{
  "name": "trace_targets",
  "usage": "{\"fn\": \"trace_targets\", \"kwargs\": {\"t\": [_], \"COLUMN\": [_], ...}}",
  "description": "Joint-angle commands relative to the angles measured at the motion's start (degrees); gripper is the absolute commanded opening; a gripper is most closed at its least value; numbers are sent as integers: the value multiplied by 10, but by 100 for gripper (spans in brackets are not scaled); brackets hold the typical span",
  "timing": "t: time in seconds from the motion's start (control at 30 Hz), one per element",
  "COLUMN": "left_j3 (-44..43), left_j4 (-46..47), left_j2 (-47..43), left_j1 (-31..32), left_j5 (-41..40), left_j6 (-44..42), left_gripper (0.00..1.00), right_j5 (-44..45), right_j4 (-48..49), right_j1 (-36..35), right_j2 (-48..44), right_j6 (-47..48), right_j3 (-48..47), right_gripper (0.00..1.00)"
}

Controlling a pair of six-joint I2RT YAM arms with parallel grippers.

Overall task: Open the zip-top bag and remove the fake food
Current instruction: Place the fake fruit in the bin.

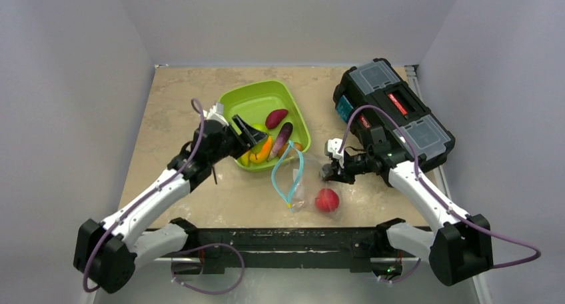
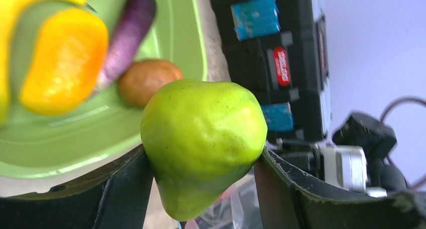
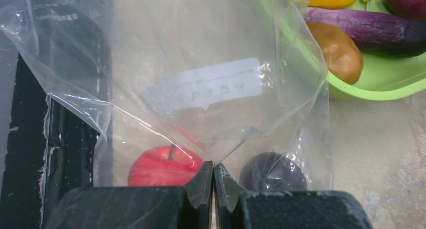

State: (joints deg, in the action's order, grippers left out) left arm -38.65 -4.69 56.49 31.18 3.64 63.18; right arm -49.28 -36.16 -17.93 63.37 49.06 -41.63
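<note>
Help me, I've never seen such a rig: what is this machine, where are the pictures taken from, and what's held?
Two robot arms are bolted to a table. One picture looks down from above; the others come from a camera on each wrist. The left gripper holds a green pear by the green tray of toy food. The right gripper pinches the clear zip-top bag, a red apple and a dark piece inside. A black toolbox lies beside.
</note>
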Motion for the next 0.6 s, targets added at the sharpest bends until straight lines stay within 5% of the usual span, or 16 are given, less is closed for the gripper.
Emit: {"fn": "trace_targets", "kwargs": {"t": [0.0, 0.23, 0.33, 0.57], "left_j3": [-92, -235, -301, -383], "left_j4": [-59, -132, -174, -258], "left_j2": [97, 270, 341, 418], "left_j1": [-56, -101, -106, -107], "left_j5": [57, 92, 113, 53], "left_j6": [-79, -188, -225, -270], "left_gripper": [0, 0, 7, 60], "right_j5": [-1, -6, -7, -15], "right_j4": [19, 7, 6, 0], "right_j1": [12, 21, 25, 34], "right_j2": [-16, -19, -19, -19], "right_j6": [-5, 18, 25, 33], "right_j3": [5, 6, 7, 7], "right_gripper": [0, 0, 1, 6]}}
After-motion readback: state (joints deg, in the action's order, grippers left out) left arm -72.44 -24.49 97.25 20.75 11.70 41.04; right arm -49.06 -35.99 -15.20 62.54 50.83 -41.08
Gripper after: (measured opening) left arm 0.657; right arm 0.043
